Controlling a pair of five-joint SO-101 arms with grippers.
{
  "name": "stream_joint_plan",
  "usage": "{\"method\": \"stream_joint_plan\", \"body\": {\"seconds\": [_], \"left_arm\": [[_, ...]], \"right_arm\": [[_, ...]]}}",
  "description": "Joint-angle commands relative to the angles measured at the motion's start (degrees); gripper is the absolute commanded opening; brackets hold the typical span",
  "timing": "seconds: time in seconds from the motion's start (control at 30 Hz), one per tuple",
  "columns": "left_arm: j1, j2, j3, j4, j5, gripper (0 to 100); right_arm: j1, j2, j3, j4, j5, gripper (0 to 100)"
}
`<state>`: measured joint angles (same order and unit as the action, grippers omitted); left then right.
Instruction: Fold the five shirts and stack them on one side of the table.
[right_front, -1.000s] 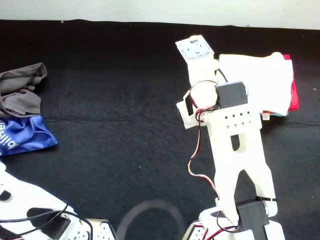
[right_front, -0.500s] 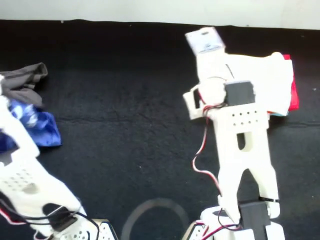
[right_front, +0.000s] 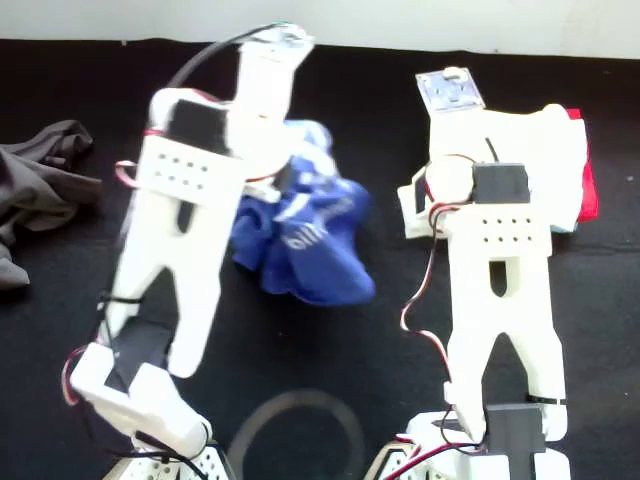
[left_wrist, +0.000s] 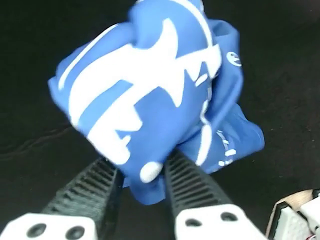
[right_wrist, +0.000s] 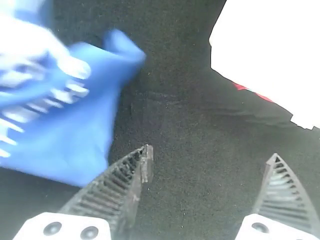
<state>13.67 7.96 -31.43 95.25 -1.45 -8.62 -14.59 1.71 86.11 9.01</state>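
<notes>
A crumpled blue shirt (left_wrist: 150, 95) with white print hangs bunched between the fingers of my left gripper (left_wrist: 142, 172), which is shut on it. In the high view this blue shirt (right_front: 305, 235) hangs over the table's middle beside the left arm (right_front: 190, 200). My right gripper (right_wrist: 210, 160) stands open over bare black cloth, with the blue shirt (right_wrist: 55, 120) to one side and the folded white shirt (right_wrist: 270, 50) to the other. A folded stack, white shirt (right_front: 545, 160) on top and red shirt (right_front: 587, 190) below, lies at the right. A grey shirt (right_front: 40, 185) lies crumpled at the far left.
The black tablecloth (right_front: 330, 370) covers the table up to a pale wall strip at the back. The right arm (right_front: 495, 260) stands close beside the stack. Both arm bases sit at the front edge, with a faint ring mark (right_front: 295, 430) between them.
The left arm swung from the front left corner to the table's middle, lifting the blue shirt away from the grey one. The right arm shifted slightly to the right.
</notes>
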Motion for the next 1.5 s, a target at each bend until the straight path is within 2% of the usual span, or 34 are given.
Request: {"method": "stream_joint_plan", "body": {"seconds": [0.0, 0.07, 0.23, 0.37, 0.5, 0.6, 0.77, 0.93, 1.1, 1.33, 1.4, 1.47], "left_arm": [[1.54, 0.40, -2.77, -1.23, 2.37, 19], [1.19, 0.22, -2.77, -0.97, 2.46, 17], [-2.95, -5.76, -4.79, 5.63, 2.46, 16], [-16.04, -12.26, -1.36, 5.98, 1.58, 16], [-29.14, -12.97, 8.75, 5.98, -5.89, 16], [-38.11, -12.88, 15.69, 5.63, -6.77, 16], [-48.66, -12.97, 23.16, 1.58, -9.41, 16], [-55.16, -12.88, 27.21, 0.18, -11.96, 16], [-58.77, -12.88, 28.18, 0.18, -13.98, 16], [-59.38, -12.88, 28.18, 0.18, -13.98, 16], [-59.30, -12.88, 28.18, 0.18, -13.98, 16], [-59.12, -12.88, 28.18, 0.18, -13.98, 16]], "right_arm": [[0.66, -0.40, -0.13, -0.57, 0.35, 33.8], [0.40, -0.40, -0.13, -0.57, 0.35, 33.8], [-0.40, -0.40, -0.75, -0.66, 0.35, 33.8], [-6.29, -0.22, -0.75, -0.75, 0.35, 34.1], [-14.90, -0.04, -0.84, -5.41, 0.35, 34.1], [-21.23, 3.56, -1.45, -8.40, 0.26, 34.1], [-31.16, 17.01, -10.95, -7.96, 0.26, 34.1], [-38.20, 32.04, -24.48, -4.62, 0.26, 34.1], [-38.37, 48.84, -37.76, -4.88, 0.35, 34.1], [-32.66, 69.32, -61.67, -1.54, 0.62, 33.3], [-30.81, 73.19, -67.21, 1.45, 0.62, 25.9], [-28.70, 75.74, -72.48, 4.00, 0.62, 9.8]]}}
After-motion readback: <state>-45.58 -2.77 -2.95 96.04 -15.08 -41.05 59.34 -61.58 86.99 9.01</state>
